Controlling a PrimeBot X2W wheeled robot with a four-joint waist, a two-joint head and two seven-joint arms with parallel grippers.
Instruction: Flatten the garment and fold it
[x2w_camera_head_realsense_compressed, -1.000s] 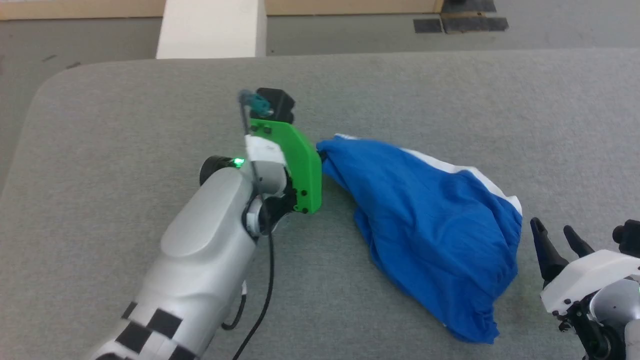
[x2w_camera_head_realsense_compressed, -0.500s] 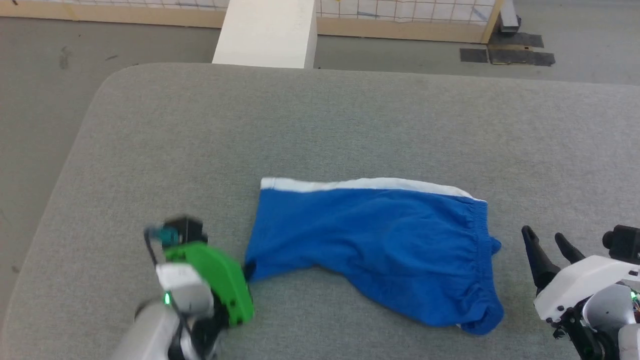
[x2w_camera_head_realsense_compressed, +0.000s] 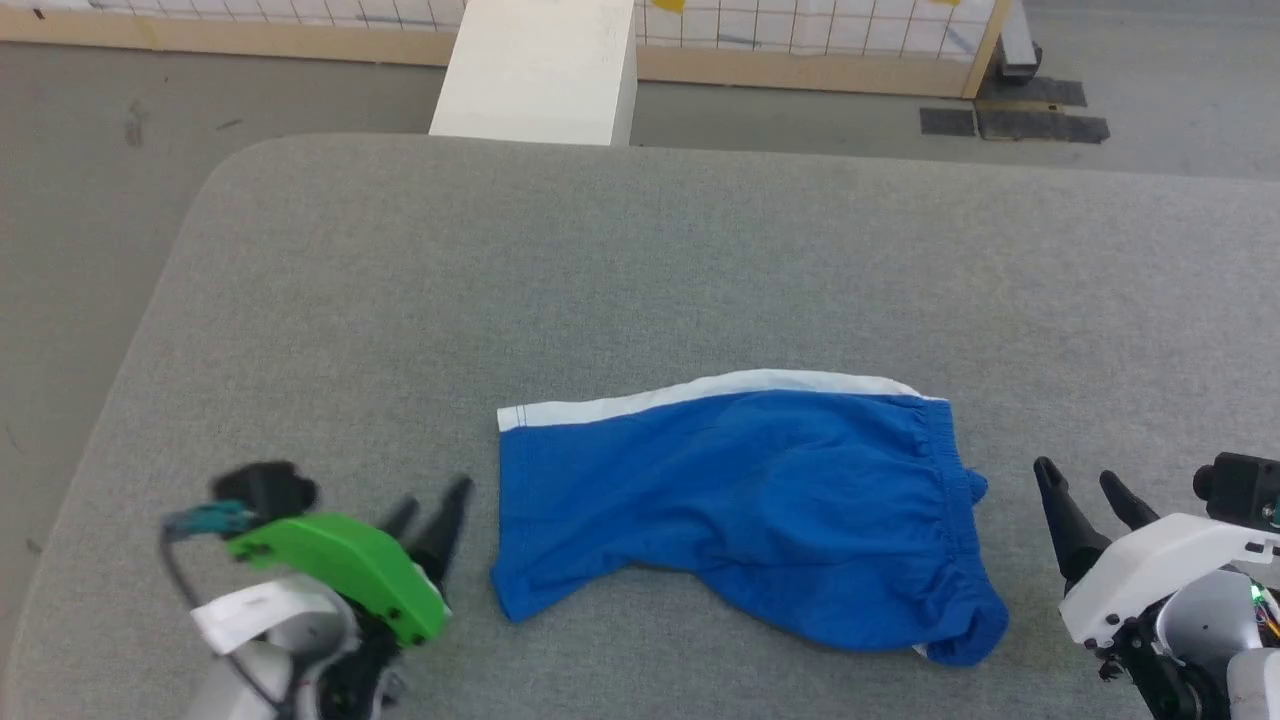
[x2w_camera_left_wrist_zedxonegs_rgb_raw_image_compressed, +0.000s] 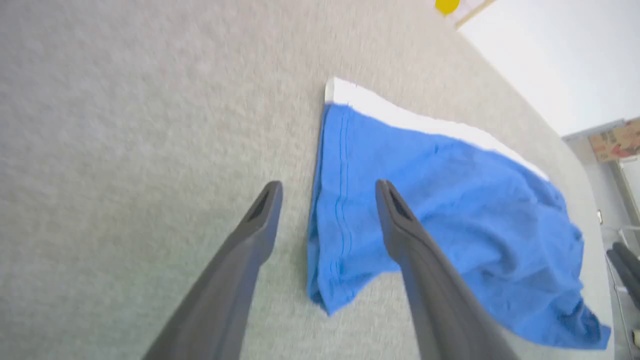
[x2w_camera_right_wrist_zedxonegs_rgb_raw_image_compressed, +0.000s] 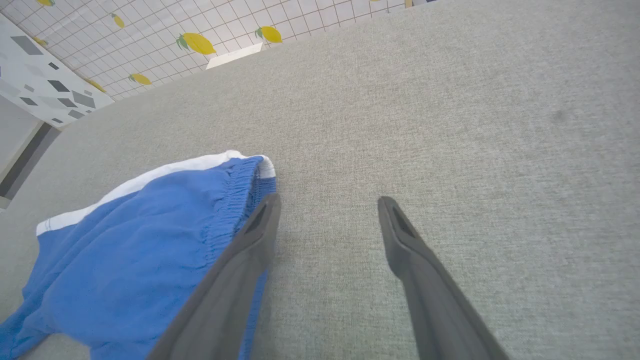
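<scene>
The garment (x2w_camera_head_realsense_compressed: 740, 500), bright blue shorts with a white strip along the far edge, lies spread on the grey table (x2w_camera_head_realsense_compressed: 640, 260), its gathered waistband to the right. A loose fold bunches at the near right corner. My left gripper (x2w_camera_head_realsense_compressed: 432, 505) stands open just left of the leg hem and holds nothing. In the left wrist view its fingers (x2w_camera_left_wrist_zedxonegs_rgb_raw_image_compressed: 260, 220) straddle the hem edge of the garment (x2w_camera_left_wrist_zedxonegs_rgb_raw_image_compressed: 440, 200) from above. To the right of the waistband my right gripper (x2w_camera_head_realsense_compressed: 1078, 478) is open and empty. The right wrist view shows the garment (x2w_camera_right_wrist_zedxonegs_rgb_raw_image_compressed: 150, 240) beside the left finger (x2w_camera_right_wrist_zedxonegs_rgb_raw_image_compressed: 250, 240).
The table's rounded corner (x2w_camera_head_realsense_compressed: 230, 170) and left edge drop to the floor. A white block (x2w_camera_head_realsense_compressed: 540, 70) stands beyond the far edge, in front of a tiled wall (x2w_camera_head_realsense_compressed: 800, 20). Bare grey cloth stretches behind and to the right of the garment.
My left gripper dragged the garment's leg end to the left and toward me, stretching it out, then opened and let go. The head camera shifted. The right gripper stayed open.
</scene>
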